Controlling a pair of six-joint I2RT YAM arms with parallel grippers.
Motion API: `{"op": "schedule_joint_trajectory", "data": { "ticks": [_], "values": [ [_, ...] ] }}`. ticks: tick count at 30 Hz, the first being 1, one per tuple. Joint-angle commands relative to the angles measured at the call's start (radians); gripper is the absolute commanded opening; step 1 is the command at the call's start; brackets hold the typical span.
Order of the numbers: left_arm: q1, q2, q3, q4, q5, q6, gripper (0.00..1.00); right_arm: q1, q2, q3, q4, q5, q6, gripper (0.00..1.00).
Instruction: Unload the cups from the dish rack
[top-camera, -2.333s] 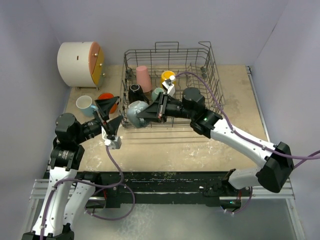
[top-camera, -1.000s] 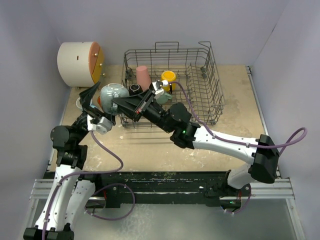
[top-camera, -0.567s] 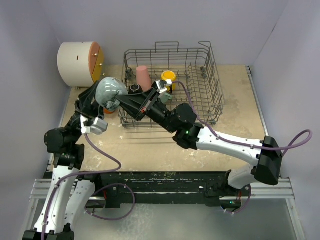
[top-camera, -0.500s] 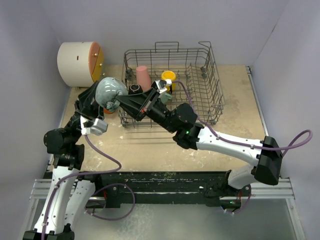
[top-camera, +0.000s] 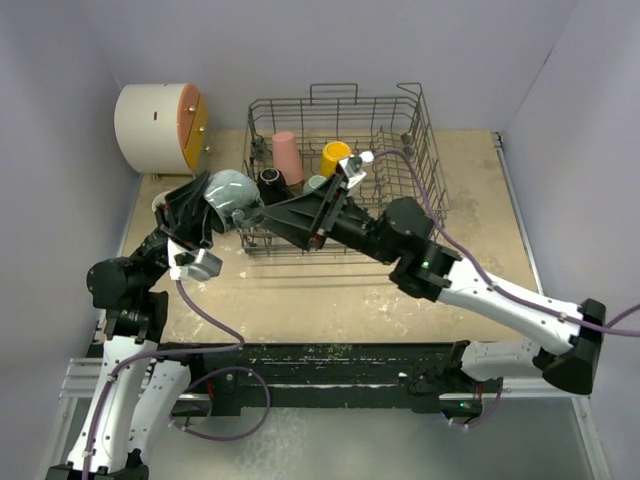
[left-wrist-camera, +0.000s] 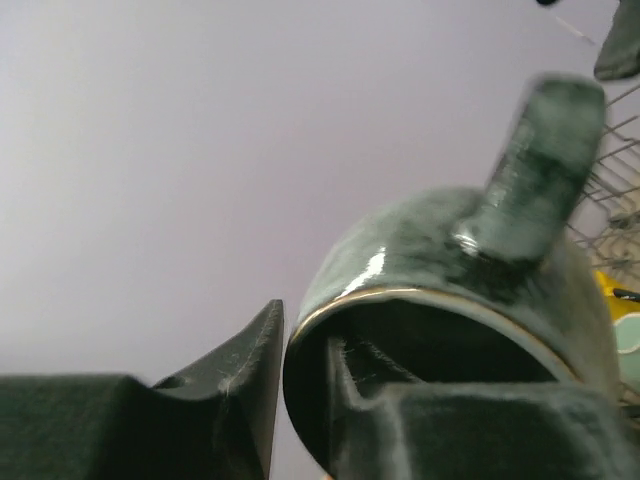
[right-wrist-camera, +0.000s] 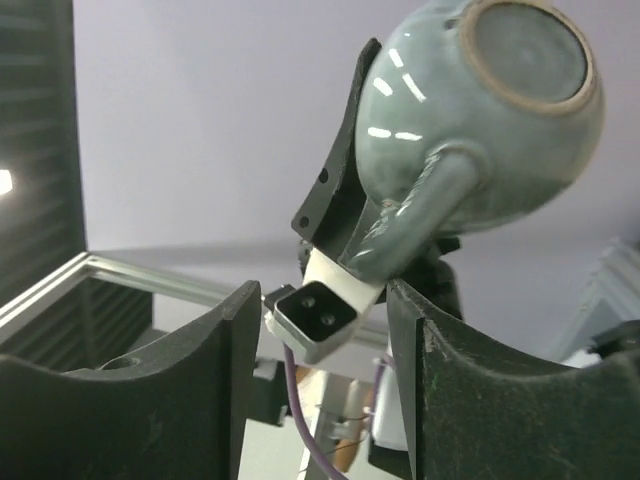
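The grey mug (top-camera: 230, 190) is in the air above the worktop (top-camera: 470, 200). In the top view it is just outside the near left corner of the dish rack (top-camera: 428, 150), at about 11 to 12 o'clock from that corner. It is tilted, with its bottom turned to the right arm and its mouth turned to the left arm. In the left wrist view its handle points up, at about 1 o'clock.

The left hand (top-camera: 208, 210) holds the mug by its wall. One finger (left-wrist-camera: 420, 420) is inside the mouth and the other finger (left-wrist-camera: 235, 400) is outside at the rim, so the jaws are almost closed on the thin wall. The left arm rises from its base toward 1 o'clock, with the hand lifted.

The right hand (top-camera: 250, 214) holds nothing and its jaws stand well apart. Its arm is stretched along the front of the rack toward 9 o'clock. In the right wrist view the mug is beyond and above its two fingers (right-wrist-camera: 170, 400), with the handle hanging down toward the gap between them. The fingertips are very near the mug, but I cannot tell whether they touch it.

In the far left part of the rack are a pink tumbler (top-camera: 287, 157), a black mug (top-camera: 272, 182), a teal mug (top-camera: 316, 184) and a yellow mug (top-camera: 336, 157). A white round cabinet (top-camera: 150, 125) stands at 10 o'clock from the grey mug.
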Motion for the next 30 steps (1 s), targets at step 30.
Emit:
{"op": "schedule_joint_trajectory", "data": {
  "ticks": [30],
  "values": [
    [-0.212, 0.528, 0.504, -1.54, 0.161, 0.573, 0.0, -0.203, -0.029, 0.549, -1.207, 0.493, -0.806, 0.65]
  ]
}}
